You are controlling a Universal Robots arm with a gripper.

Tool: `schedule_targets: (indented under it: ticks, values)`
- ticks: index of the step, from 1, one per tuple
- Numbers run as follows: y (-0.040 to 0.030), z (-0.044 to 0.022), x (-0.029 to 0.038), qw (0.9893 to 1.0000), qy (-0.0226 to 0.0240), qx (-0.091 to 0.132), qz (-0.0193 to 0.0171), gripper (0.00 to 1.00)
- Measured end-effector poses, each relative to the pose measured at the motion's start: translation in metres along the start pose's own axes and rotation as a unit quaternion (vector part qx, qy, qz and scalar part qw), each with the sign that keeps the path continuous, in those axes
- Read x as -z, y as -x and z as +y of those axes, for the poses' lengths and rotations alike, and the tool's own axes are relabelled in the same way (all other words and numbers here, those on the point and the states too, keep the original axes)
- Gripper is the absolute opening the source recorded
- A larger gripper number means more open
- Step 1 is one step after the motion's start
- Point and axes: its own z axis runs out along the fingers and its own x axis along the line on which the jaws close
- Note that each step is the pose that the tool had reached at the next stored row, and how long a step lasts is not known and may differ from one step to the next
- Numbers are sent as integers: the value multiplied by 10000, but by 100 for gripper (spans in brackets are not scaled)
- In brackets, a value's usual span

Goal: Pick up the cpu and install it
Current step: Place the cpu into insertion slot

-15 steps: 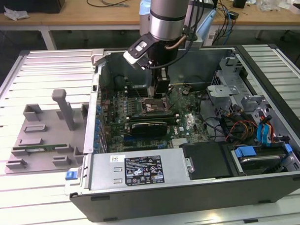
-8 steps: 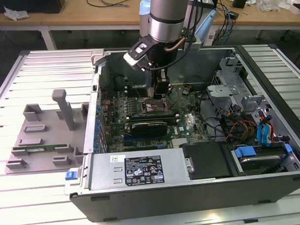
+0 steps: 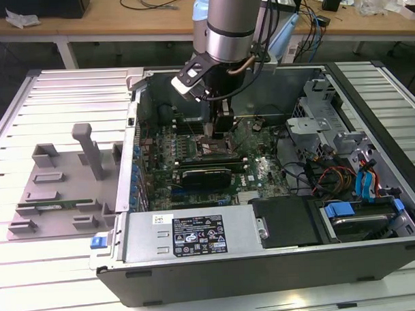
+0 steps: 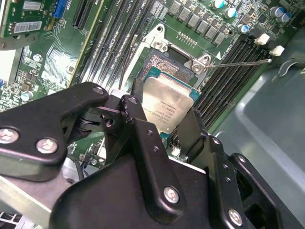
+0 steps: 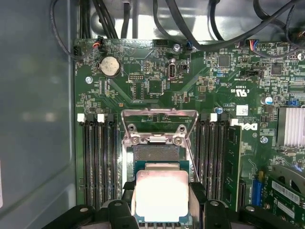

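The fingers (image 4: 137, 119) are pinched on two opposite edges of the cpu (image 4: 169, 105), holding it over the open socket (image 4: 159, 64), and I'd say it wants keeping level and square to the socket, corners matched, with no pressing

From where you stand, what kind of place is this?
Probably a robotics lab or workshop: an open computer case lies on a slatted metal table, with cable-strewn workbenches behind.

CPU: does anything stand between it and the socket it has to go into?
Nothing visible does. The gripper holds the cpu just over the open socket; the metal load plate stands flipped open, clear of it.
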Motion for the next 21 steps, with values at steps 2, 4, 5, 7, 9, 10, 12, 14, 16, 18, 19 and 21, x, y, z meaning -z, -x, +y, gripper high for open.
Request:
schedule_targets:
  ticks: [2, 4, 5, 7, 9, 10, 12, 14, 16, 18, 19, 21]
  values:
    - [0, 1, -12, 10000, 0, 0, 0, 53]
    - [0, 1, -26, 10000, 0, 0, 0, 53]
    - [0, 2, -31, 10000, 0, 0, 0, 53]
    - [0, 3, -49, 10000, 0, 0, 0, 53]
    - [0, 3, -64, 10000, 0, 0, 0, 53]
    - [0, 4, -74, 10000, 0, 0, 0, 53]
    - [0, 5, -90, 10000, 0, 0, 0, 53]
    - [0, 6, -101, 10000, 0, 0, 0, 53]
    - [0, 6, -111, 10000, 0, 0, 0, 53]
    - [0, 7, -126, 10000, 0, 0, 0, 53]
    - [0, 7, -130, 10000, 0, 0, 0, 53]
    - [0, 8, -150, 10000, 0, 0, 0, 53]
